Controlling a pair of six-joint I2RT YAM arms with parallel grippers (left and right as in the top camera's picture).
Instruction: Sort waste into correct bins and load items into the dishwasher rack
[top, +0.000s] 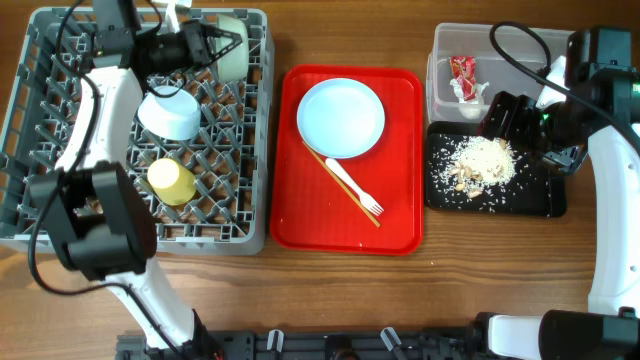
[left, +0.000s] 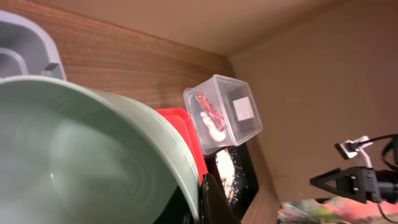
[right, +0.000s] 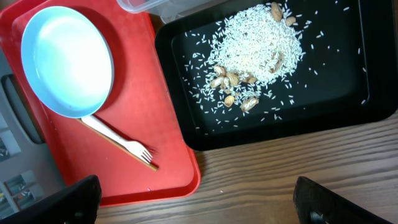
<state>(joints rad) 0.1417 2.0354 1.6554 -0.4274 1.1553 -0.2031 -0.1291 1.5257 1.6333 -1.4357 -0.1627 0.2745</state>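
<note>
At the far right corner of the dishwasher rack (top: 40, 150), the left gripper (top: 207, 45) is pinching the rim of a pale bowl (top: 232, 46), which is held on its side above the pegs. In the left wrist view this bowl fills most of the frame, with one dark finger (left: 214, 200) lying against its outer rim.

Inside the rack, a second bowl (top: 170, 115) sits upside down near the middle. A yellow cup (top: 172, 180) lies nearer, just beyond it.

On the red tray (top: 395, 215), in the centre of the table (top: 350, 290), the white plate (top: 341, 117) rests at the far end. The white fork (top: 352, 188) lies just near of the plate, tines pointing near and right. The wooden stick (top: 312, 152) runs alongside the fork, touching or almost touching it.

To the right, the clear tub (top: 440, 60) stands at the far side and holds the red-and-white wrapper (top: 462, 75). The black tray (top: 535, 200) lies just near of the tub and carries a heap of white rice with some nuts, with loose grains scattered around it.

The right gripper (top: 508, 118) hangs above the far edge of the black tray. Its jaws are spread wide and hold nothing, and the right wrist view shows both fingers (right: 62, 202) at the bottom corners of the frame.
</note>
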